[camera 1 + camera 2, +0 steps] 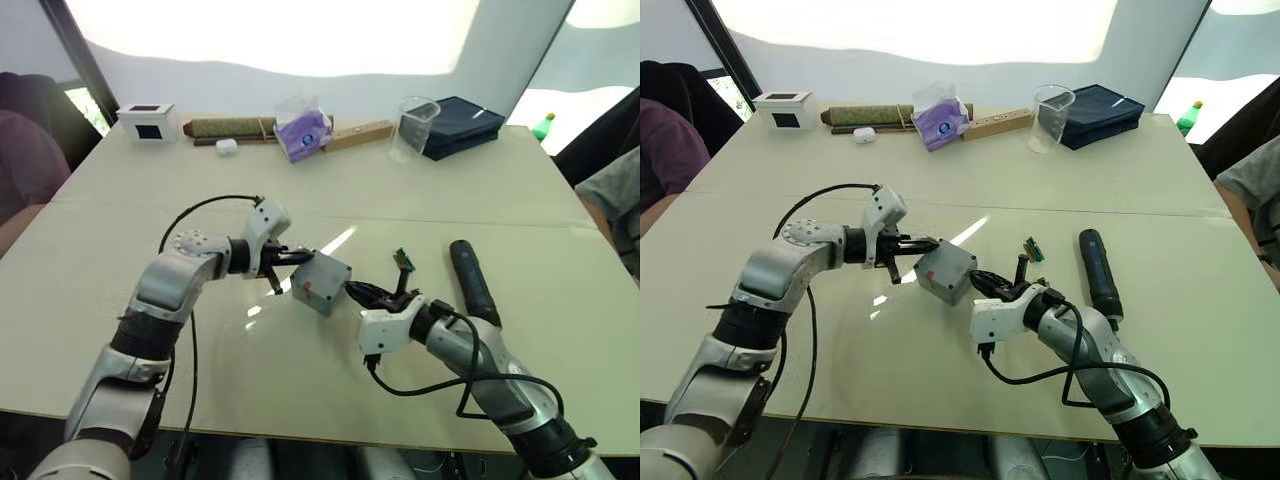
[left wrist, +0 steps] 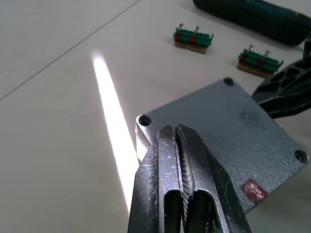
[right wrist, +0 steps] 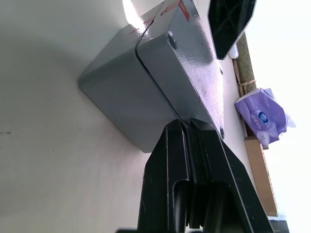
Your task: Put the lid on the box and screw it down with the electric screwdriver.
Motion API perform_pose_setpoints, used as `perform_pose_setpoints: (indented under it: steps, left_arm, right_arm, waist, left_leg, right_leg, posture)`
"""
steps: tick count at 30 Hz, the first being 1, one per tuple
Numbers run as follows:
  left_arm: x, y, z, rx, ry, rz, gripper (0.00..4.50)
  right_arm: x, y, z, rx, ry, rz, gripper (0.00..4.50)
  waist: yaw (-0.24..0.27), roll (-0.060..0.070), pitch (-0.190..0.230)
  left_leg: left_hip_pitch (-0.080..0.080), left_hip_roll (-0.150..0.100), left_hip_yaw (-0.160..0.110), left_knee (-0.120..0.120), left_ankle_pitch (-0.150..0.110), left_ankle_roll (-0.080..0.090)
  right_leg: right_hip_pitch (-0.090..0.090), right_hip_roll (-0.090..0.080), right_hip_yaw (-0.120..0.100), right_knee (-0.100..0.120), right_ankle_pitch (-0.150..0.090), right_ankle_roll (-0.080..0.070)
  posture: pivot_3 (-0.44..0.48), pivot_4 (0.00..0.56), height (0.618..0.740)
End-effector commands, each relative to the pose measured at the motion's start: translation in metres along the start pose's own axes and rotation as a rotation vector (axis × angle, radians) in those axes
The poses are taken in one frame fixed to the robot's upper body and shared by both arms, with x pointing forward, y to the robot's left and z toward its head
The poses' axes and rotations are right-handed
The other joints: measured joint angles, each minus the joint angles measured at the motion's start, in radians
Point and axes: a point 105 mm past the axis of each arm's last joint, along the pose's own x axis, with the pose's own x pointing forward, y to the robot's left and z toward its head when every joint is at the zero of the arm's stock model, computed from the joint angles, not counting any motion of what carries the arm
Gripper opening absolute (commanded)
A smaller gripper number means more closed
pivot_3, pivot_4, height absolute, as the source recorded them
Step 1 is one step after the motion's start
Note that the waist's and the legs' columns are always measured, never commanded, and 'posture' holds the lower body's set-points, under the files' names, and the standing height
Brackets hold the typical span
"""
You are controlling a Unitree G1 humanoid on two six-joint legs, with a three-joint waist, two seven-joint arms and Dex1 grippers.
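Grey metal, the lid already sits on the box mid-table, tilted, red mark showing. Left gripper has its fingers pressed together against the lid's top; right gripper, fingers likewise closed, touches the opposite edge. Black electric screwdriver lies near the right arm, untouched.

Both arms are jointed silver-grey metal shells with black bands at the joints, each ending in a white wrist block; a black two-fingered left gripper (ribbed inner faces) and right gripper follow, with loose black cables looping alongside
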Motion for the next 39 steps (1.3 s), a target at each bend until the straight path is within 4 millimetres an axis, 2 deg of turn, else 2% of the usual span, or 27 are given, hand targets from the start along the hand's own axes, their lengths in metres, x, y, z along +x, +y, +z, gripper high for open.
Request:
perform_pose_setpoints:
  steps: [1, 5, 8, 11, 13, 15, 19, 26, 39]
  left_arm:
    - [-0.012, 0.014, 0.027, 0.012, -0.119, 0.053, 0.00]
    - [-0.016, 0.028, 0.028, 0.017, -0.202, 0.150, 0.00]
    - [-0.010, 0.031, -0.004, 0.007, -0.055, 0.136, 0.00]
    - [-0.009, 0.025, -0.027, 0.047, 0.032, 0.110, 0.00]
    - [-0.008, 0.020, -0.034, 0.086, 0.048, 0.094, 0.00]
    - [-0.004, 0.005, -0.042, 0.091, 0.066, 0.035, 0.00]
    - [-0.003, -0.018, -0.044, 0.037, 0.039, -0.044, 0.00]
    - [-0.006, -0.032, -0.051, 0.042, 0.065, -0.072, 0.00]
    - [-0.009, -0.033, -0.055, 0.033, 0.076, -0.064, 0.00]
  right_arm:
    - [-0.008, -0.014, 0.007, 0.049, -0.019, -0.047, 0.04]
    - [-0.008, -0.012, 0.002, 0.051, 0.013, -0.006, 0.04]
    - [-0.006, -0.011, 0.004, 0.103, 0.006, 0.015, 0.04]
    - [-0.004, -0.004, 0.010, 0.194, -0.021, 0.050, 0.04]
    - [-0.003, -0.002, 0.013, 0.224, -0.029, 0.061, 0.04]
    - [-0.001, 0.000, 0.011, 0.238, -0.019, 0.078, 0.04]
    - [0.003, -0.001, 0.011, 0.258, -0.019, 0.083, 0.04]
    - [0.007, -0.004, 0.006, 0.232, -0.011, 0.094, 0.04]
    - [0.006, 0.000, 0.007, 0.238, -0.016, 0.103, 0.04]
  waist:
    - [-0.001, 0.000, 0.000]
    - [0.000, 0.000, 0.000]
    - [0.000, 0.000, 0.000]
    - [-0.001, 0.000, 0.000]
    - [0.000, 0.000, 0.000]
    - [0.001, 0.000, 0.000]
    - [0.003, 0.000, 0.001]
    - [0.000, 0.000, 0.001]
    - [0.000, 0.000, 0.001]
  left_leg:
    - [0.000, 0.000, 0.000, 0.000, 0.000, 0.000]
    - [0.000, 0.000, 0.000, -0.001, 0.002, -0.004]
    - [0.000, 0.000, 0.000, 0.000, 0.002, -0.004]
    - [0.000, 0.000, 0.000, -0.001, 0.002, -0.004]
    - [0.000, 0.000, 0.000, -0.001, 0.002, -0.004]
    - [-0.001, 0.000, 0.000, -0.001, 0.002, -0.004]
    - [-0.001, 0.000, 0.001, -0.001, 0.002, -0.004]
    - [-0.001, 0.000, 0.001, -0.001, 0.000, 0.000]
    - [-0.001, 0.000, 0.001, -0.001, 0.000, 0.000]
  right_leg:
    - [0.000, 0.000, 0.000, 0.000, 0.000, 0.000]
    - [-0.001, 0.000, 0.000, 0.000, 0.000, 0.000]
    - [0.000, 0.000, 0.000, 0.000, 0.000, 0.000]
    - [-0.001, 0.000, 0.000, 0.000, 0.000, 0.000]
    - [-0.001, 0.000, 0.000, 0.000, 0.000, 0.000]
    - [-0.002, 0.000, 0.000, 0.000, 0.000, 0.000]
    - [-0.001, -0.001, 0.000, 0.000, 0.000, 0.000]
    - [-0.001, -0.001, 0.000, 0.000, 0.000, 0.000]
    - [-0.001, -0.001, 0.000, 0.000, 0.000, 0.000]
  posture:
    - [0.000, 0.150, 0.739]
    - [0.000, 0.150, 0.739]
    - [0.000, 0.150, 0.739]
    - [0.000, 0.150, 0.739]
    - [0.000, 0.150, 0.739]
    - [0.000, 0.150, 0.739]
    - [0.000, 0.150, 0.739]
    - [0.000, 0.150, 0.739]
    - [0.000, 0.150, 0.739]
